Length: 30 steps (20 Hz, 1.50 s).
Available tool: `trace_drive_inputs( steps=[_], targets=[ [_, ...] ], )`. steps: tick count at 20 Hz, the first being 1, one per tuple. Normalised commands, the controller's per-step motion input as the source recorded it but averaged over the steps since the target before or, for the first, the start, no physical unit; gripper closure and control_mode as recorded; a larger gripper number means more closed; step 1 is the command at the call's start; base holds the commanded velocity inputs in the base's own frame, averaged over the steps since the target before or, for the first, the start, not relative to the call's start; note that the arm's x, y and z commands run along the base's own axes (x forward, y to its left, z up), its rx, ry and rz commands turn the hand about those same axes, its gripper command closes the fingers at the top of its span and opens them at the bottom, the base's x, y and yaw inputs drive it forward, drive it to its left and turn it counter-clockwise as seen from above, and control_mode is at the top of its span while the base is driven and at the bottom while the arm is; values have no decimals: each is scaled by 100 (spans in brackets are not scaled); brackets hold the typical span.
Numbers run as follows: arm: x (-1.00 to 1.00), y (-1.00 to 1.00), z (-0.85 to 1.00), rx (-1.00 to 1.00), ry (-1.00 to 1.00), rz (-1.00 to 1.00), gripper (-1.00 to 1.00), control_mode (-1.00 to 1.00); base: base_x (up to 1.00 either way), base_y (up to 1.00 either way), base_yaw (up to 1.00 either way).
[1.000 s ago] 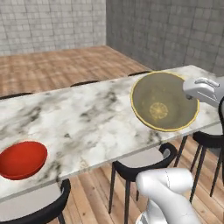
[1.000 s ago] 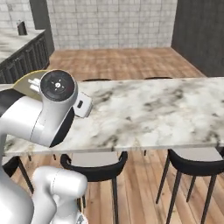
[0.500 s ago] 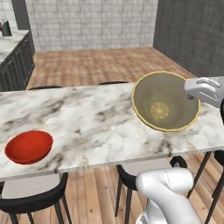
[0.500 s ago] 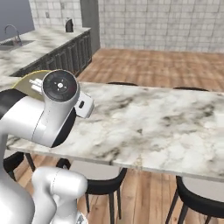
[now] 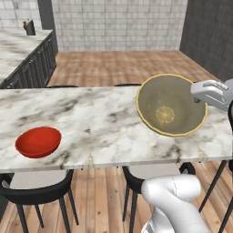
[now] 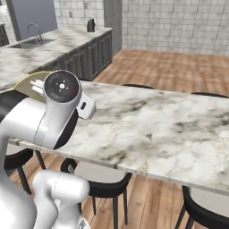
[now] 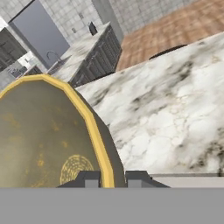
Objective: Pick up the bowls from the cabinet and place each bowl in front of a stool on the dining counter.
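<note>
A tan-olive bowl with a yellow rim is held tilted above the dining counter, its rim pinched between the closed fingers of the gripper, while a red bowl is seen resting near the counter's front edge, above a stool.

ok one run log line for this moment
gripper: shut on tan-olive bowl rim | bowl: held above dining counter | red bowl: on counter, above a stool

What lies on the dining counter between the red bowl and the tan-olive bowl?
Nothing: in the left base view, the stretch of dining counter between the red bowl and the tan-olive bowl is bare veined marble.
</note>
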Motion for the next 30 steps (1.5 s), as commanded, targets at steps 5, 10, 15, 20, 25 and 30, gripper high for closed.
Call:
trace_drive_inputs(
  steps=[5, 10, 15, 20, 25, 30],
  targets=[
    [0, 0, -4, 0, -1, -1, 100, -100, 0, 0, 0],
    [7, -16, -34, 0, 0, -12, 100, -100, 0, 0, 0],
    [12, -29, -44, 0, 0, -14, 100, -100, 0, 0, 0],
    [18, -62, -31, 5, 9, -5, 100, -100, 0, 0, 0],
    [18, -62, -10, 27, 25, -1, 100, -100, 0, 0, 0],
    [26, -54, -1, 28, 31, 0, 100, -100, 0, 0, 0]
  ],
)
